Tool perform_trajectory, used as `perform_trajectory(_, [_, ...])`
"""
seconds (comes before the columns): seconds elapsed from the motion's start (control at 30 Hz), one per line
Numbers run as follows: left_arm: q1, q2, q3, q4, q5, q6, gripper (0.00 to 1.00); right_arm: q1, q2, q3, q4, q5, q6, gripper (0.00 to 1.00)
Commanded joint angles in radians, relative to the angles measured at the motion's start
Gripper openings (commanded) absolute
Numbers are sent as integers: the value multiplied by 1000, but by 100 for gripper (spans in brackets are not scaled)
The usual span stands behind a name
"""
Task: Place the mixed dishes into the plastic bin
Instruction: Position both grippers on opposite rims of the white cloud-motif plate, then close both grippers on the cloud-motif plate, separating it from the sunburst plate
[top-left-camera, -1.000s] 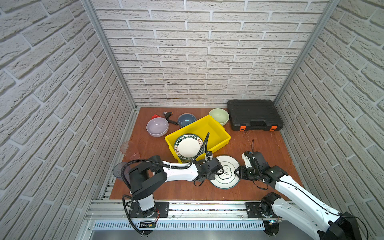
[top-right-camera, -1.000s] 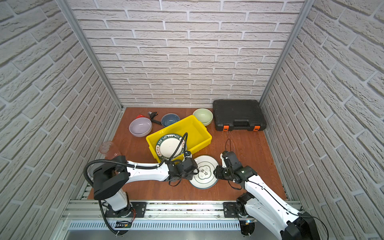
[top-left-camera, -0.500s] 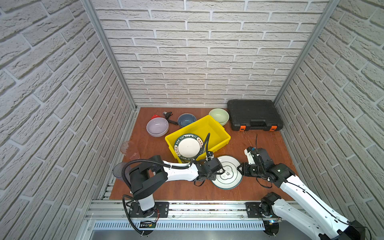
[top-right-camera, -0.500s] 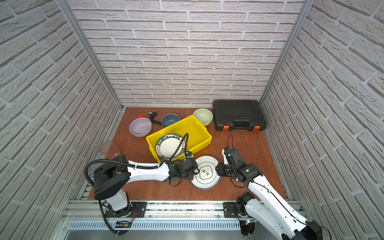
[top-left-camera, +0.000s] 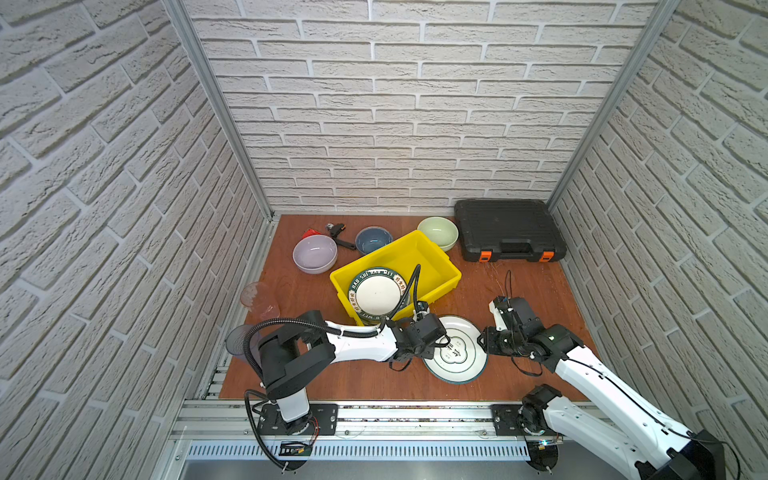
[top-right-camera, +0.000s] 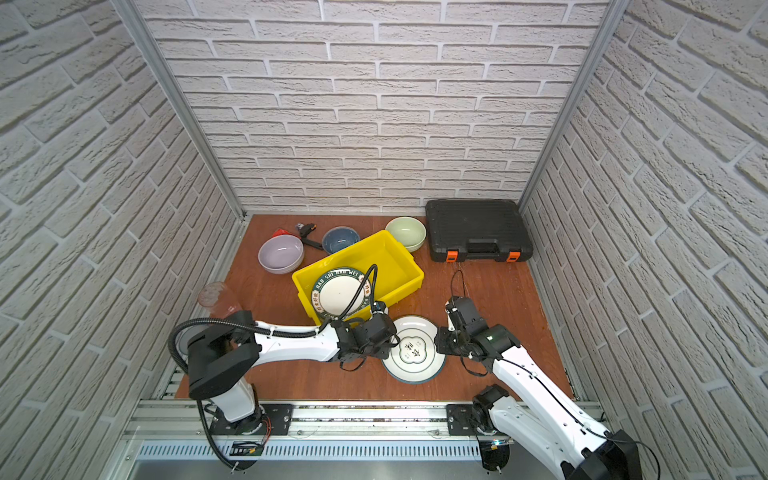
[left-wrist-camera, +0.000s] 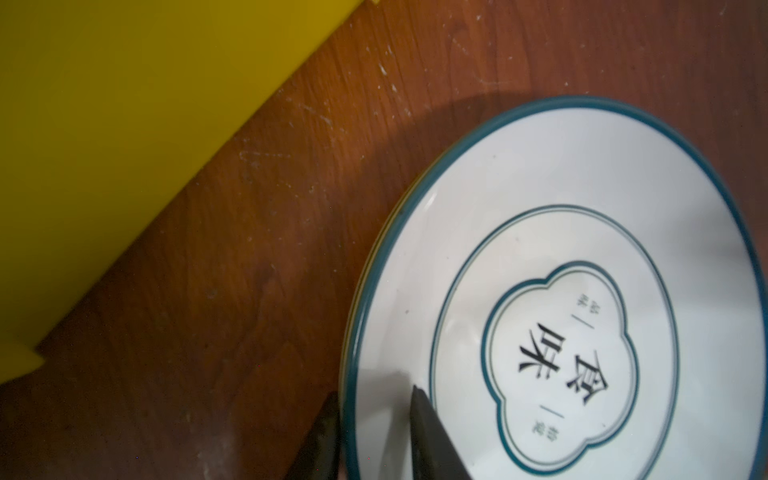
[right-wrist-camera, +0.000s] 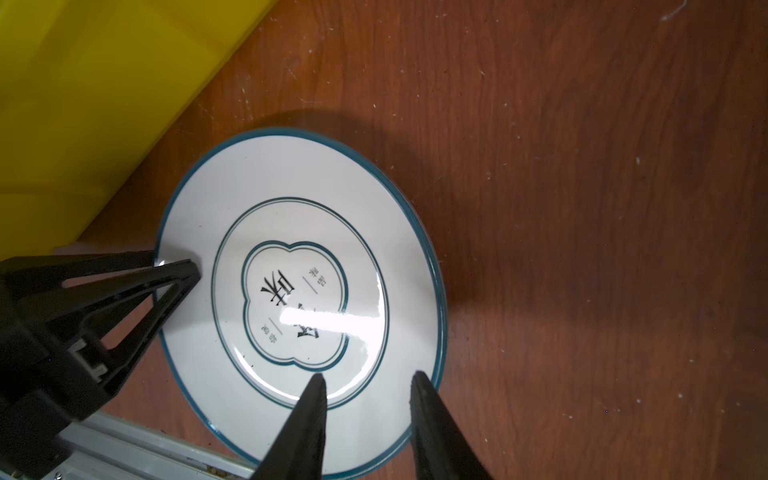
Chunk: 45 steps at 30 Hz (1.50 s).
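Right wrist view: white teal-rimmed plate (right-wrist-camera: 299, 299) bearing black characters.

Showed a teal-rimmed white printed plate (right-wrist-camera: 291, 232) over the wooden tabletop (right-wrist-camera: 582, 208) beside the yellow plastic bin (right-wrist-camera: 83, 104), with the left gripper (right-wrist-camera: 174, 262) pinching one rim and the right gripper (right-wrist-camera: 369, 376) parted over the opposite edge.

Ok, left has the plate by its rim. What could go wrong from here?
1. The left gripper pinches the plate at one rim only; lifted, it may pivot or slip out.
2. The right gripper hangs open over the opposite rim and could knock the plate.
3. A second plate sits in the near end of the bin; the lifted one could strike it.
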Motion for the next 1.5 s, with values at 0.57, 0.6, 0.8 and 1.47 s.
perform_trajectory(0.57, [8,-70,11,-162,-9,-30,28,5,7,-109,103,37,65,31])
perform_trajectory(0.6, [8,-70,11,-164,-10,-30,27,5,5,-112,104,35,67,31])
perform_trajectory(0.8, [12,-61,8,-160,-7,-31,19,4,-3,-123,115,32,70,29])
perform_trajectory(1.47, [26,-25,10,-155,7,-37,11,2,14,-123,123,49,66,28])
